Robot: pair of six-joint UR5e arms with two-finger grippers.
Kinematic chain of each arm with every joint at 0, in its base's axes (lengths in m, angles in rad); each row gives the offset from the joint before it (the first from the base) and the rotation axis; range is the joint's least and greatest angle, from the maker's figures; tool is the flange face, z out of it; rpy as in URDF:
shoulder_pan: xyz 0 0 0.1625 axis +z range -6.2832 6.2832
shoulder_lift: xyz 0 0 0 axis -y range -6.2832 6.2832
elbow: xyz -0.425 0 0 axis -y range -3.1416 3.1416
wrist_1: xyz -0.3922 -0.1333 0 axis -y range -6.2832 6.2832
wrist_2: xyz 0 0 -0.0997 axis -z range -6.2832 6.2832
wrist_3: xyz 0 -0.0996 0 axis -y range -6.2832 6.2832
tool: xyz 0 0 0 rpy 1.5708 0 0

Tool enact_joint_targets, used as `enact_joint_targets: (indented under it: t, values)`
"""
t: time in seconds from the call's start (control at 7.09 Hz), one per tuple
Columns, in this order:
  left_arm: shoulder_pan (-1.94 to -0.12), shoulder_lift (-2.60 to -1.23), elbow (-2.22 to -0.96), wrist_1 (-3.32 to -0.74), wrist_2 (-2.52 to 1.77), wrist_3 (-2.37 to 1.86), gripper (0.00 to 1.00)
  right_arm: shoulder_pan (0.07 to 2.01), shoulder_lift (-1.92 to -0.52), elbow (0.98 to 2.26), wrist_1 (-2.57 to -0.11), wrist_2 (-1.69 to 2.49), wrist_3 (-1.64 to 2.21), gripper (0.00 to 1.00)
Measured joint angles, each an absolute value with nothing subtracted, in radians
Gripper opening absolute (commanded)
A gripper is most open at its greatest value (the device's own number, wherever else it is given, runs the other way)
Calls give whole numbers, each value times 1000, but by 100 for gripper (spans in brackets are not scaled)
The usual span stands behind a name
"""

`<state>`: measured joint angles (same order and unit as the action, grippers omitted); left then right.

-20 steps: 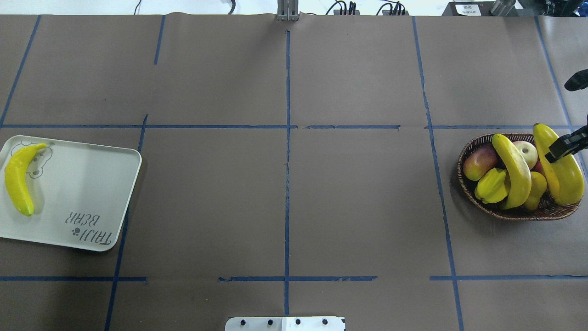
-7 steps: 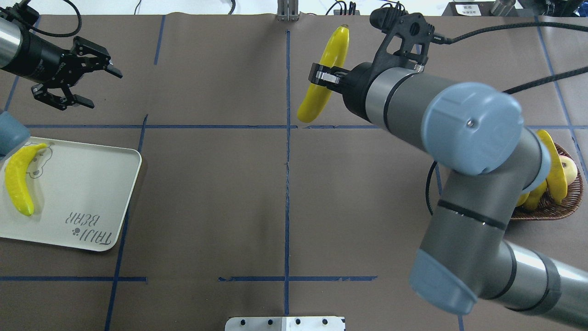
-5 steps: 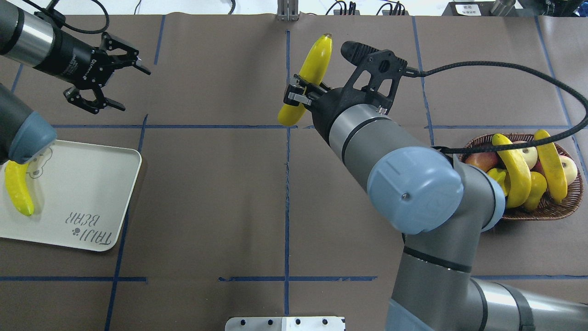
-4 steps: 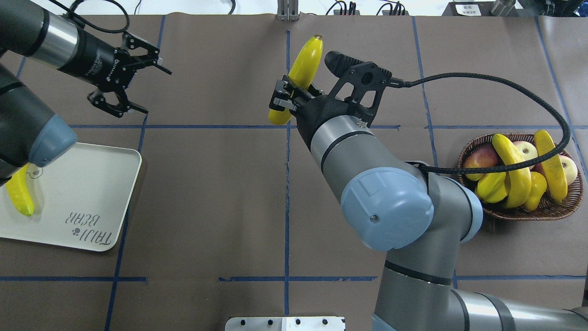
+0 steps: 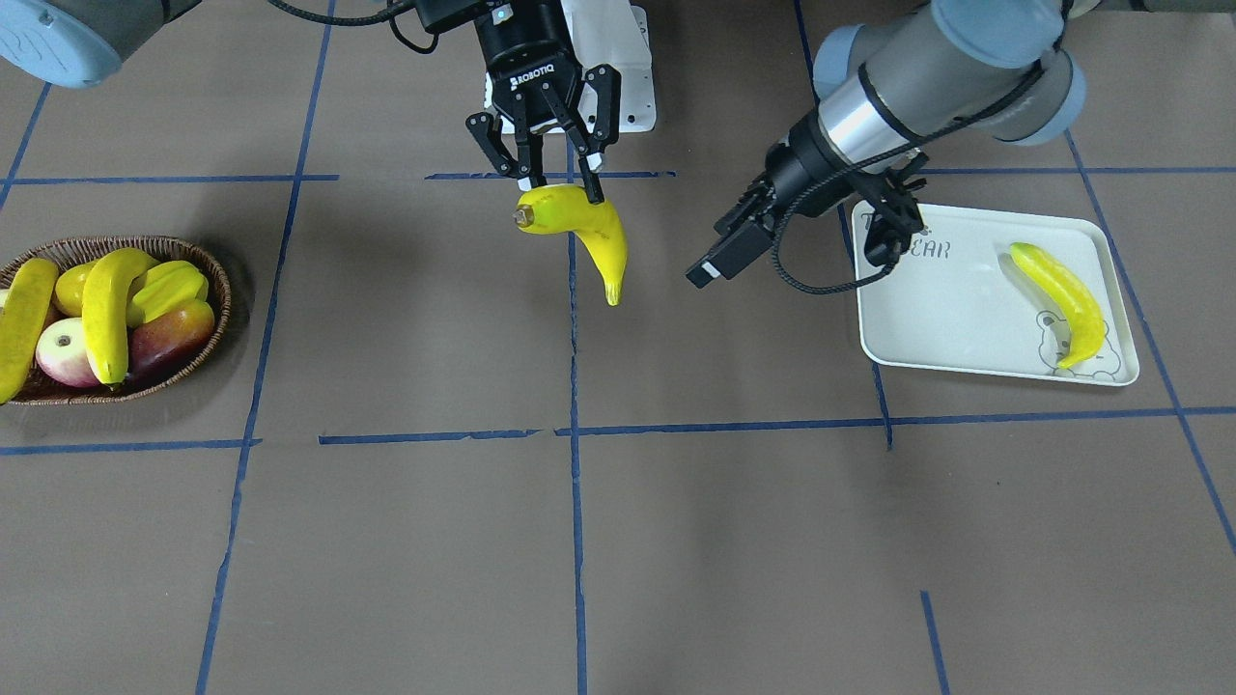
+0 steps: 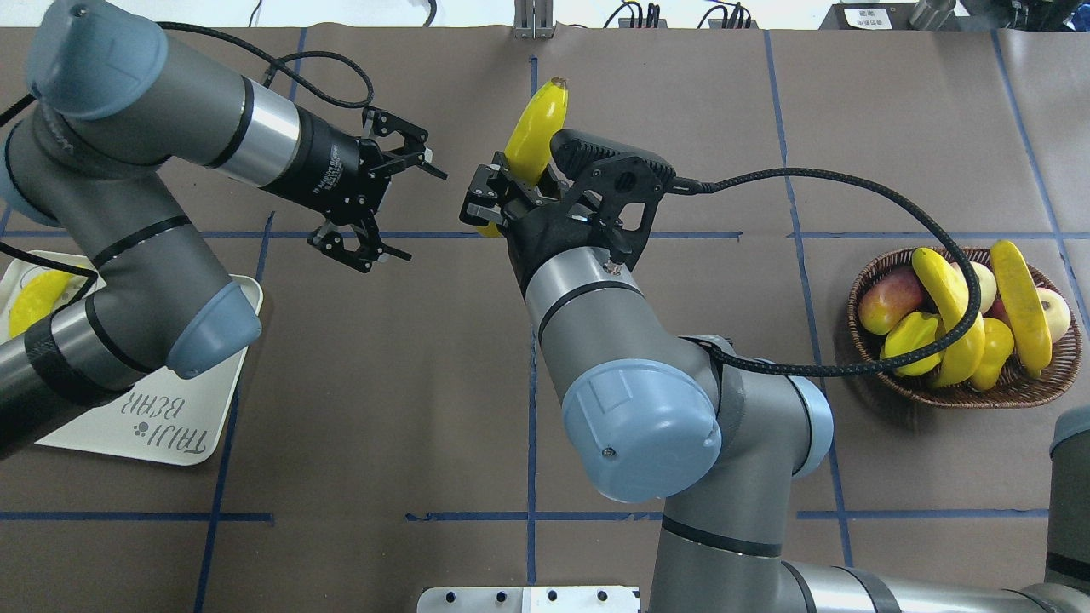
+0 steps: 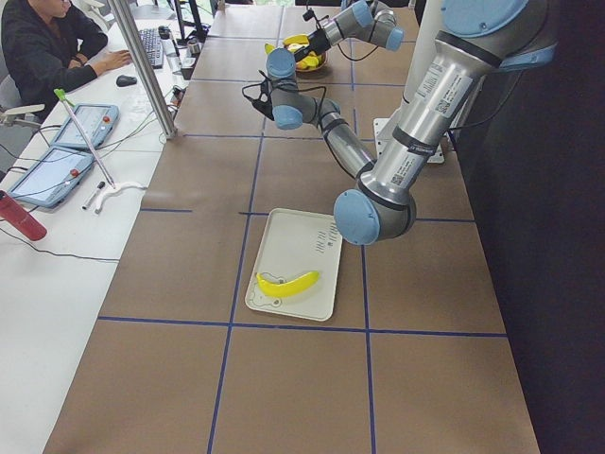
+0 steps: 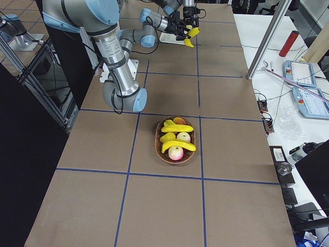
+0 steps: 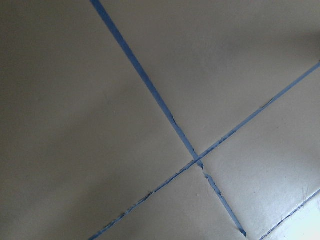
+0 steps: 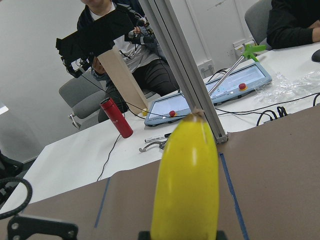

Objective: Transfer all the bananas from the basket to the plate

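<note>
Banana (image 5: 591,234) is clamped in the right claw (image 5: 560,189) over the worktop's middle, left claw (image 6: 410,211) gaping wide just beside it.

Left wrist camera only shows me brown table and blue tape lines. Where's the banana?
Observer: The right arm's jaws are shut on a banana, holding it in the air over the middle of the table.
Operator: Is the left arm close to it?
Observer: Yes. The left arm's jaws are open, just beside that banana and facing it.
Operator: How many are on the plate?
Observer: One banana lies on the plate. Two bananas are in the basket.
</note>
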<state>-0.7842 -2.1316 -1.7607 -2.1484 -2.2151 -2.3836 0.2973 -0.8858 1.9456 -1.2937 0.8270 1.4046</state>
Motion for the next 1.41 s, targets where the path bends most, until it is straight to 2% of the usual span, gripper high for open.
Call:
enact_joint_targets:
  t: [0.42,0.56,0.71,0.85,0.99,1.13,1.27,1.41]
  values:
    - [-741,-2173,-1754,-2146,-2175,-2434,100,276,-878,1940,-1293,792,1404,0]
    - [-730,-2185,-1753,-2146,-2173,-2440,97,274,-874,1937,-1293,787,1404,0]
    - [-723,-2192,-1752,-2146,-2172,-2442,73,274,-872,1937,-1293,786,1404,0]
    - [-721,-2196,-1751,-2146,-2172,-2445,30,273,-872,1936,-1293,786,1404,0]
    - [-720,-2198,-1750,-2145,-2172,-2452,6,273,-871,1936,-1293,786,1404,0]
    - [-720,-2198,-1749,-2145,-2173,-2459,0,273,-871,1937,-1292,787,1404,2]
    - [-720,-2198,-1749,-2147,-2175,-2460,0,273,-871,1938,-1292,787,1404,26]
    - [-721,-2198,-1749,-2148,-2175,-2461,0,273,-871,1941,-1290,787,1404,99]
